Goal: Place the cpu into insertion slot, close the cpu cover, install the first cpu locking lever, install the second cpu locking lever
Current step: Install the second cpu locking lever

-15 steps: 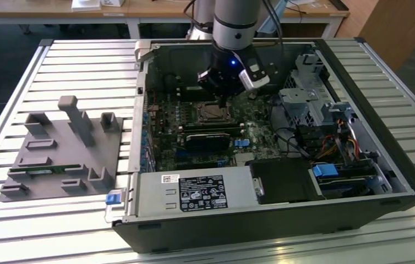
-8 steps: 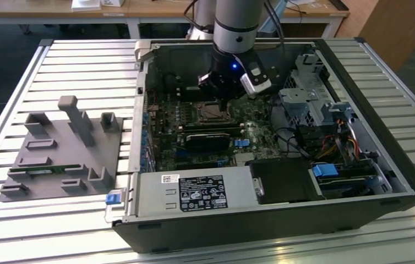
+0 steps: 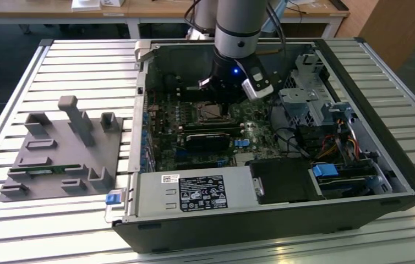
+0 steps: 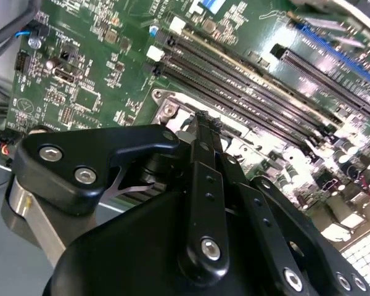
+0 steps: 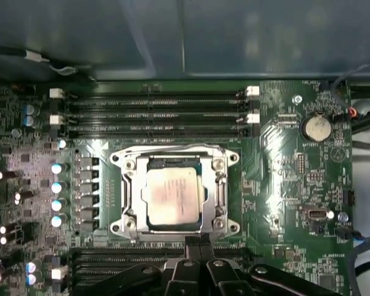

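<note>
Dull silver-grey square cpu [image 5: 174, 196] sits in the black-framed insertion slot [image 5: 137, 161]; silver windowed cpu cover [image 5: 130, 196] lies closed. Hand [image 5: 199, 242] pressed together, empty, at socket edge. Lever state unclear.

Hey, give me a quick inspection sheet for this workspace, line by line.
Surface: slatted metal table.
Job's things: cpu seated in the insertion slot, cpu cover closed flat around it.
Clutter: grey fixture on the exterior view's left, beside the open computer case.
Gripper: gripper hovers at the cover's edge, holding nothing.
Cables: bundle inside the case, on the exterior view's right.
Surroundings: wooden desks behind.
</note>
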`<action>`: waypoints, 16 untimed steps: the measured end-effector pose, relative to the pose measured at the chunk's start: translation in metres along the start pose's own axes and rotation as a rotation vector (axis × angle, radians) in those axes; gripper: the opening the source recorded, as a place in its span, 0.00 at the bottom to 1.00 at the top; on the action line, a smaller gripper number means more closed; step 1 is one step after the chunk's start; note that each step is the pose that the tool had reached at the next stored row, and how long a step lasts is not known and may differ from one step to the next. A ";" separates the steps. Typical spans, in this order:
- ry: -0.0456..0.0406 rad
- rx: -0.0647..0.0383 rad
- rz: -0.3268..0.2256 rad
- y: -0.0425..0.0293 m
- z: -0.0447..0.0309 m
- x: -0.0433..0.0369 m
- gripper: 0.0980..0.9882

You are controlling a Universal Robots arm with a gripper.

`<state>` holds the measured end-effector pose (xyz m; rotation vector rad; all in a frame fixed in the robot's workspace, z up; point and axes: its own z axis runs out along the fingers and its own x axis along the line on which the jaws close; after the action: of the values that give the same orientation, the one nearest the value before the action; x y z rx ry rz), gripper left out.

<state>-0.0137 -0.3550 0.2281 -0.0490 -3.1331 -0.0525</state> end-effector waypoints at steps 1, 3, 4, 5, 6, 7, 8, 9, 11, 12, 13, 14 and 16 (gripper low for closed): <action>0.0008 0.000 0.000 -0.0012 0.0000 0.0000 0.01; 0.0027 0.000 0.000 -0.0041 0.0001 -0.0001 0.01; 0.0031 0.000 0.000 -0.0059 0.0001 -0.0002 0.01; 0.0031 -0.001 0.000 -0.0070 0.0001 0.0002 0.01; 0.0032 -0.001 0.000 -0.0077 0.0002 0.0013 0.01; 0.0032 -0.001 0.000 -0.0079 0.0003 0.0039 0.01; 0.0031 -0.001 0.000 -0.0080 0.0004 0.0062 0.01; 0.0031 -0.001 0.000 -0.0081 0.0005 0.0085 0.01; 0.0032 -0.001 0.000 -0.0083 0.0007 0.0130 0.01; 0.0031 -0.001 0.000 -0.0084 0.0008 0.0148 0.01; 0.0032 -0.001 0.000 -0.0085 0.0009 0.0162 0.01; 0.0032 -0.001 0.000 -0.0086 0.0011 0.0169 0.01; 0.0038 -0.014 0.000 -0.0093 0.0011 0.0172 0.01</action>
<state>-0.0313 -0.3637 0.2268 -0.0486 -3.1290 -0.0750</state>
